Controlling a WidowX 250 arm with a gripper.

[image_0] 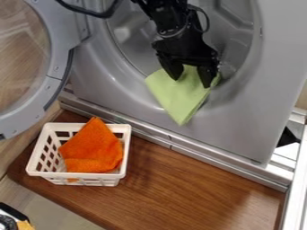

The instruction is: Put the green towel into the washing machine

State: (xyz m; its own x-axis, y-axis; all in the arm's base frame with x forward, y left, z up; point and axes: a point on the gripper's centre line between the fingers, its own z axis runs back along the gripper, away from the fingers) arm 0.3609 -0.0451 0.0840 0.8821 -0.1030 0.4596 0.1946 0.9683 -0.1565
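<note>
I have the light green cloth towel under the 2 open fingers of my black gripper, hanging at the lower rim of the grey washing machine's round opening. The door is open and the towel is at the rim, so I judge the job over half done; getting it fully inside remains. 1 orange cloth lies in the white plastic basket at the brown wooden board's left end.
</note>
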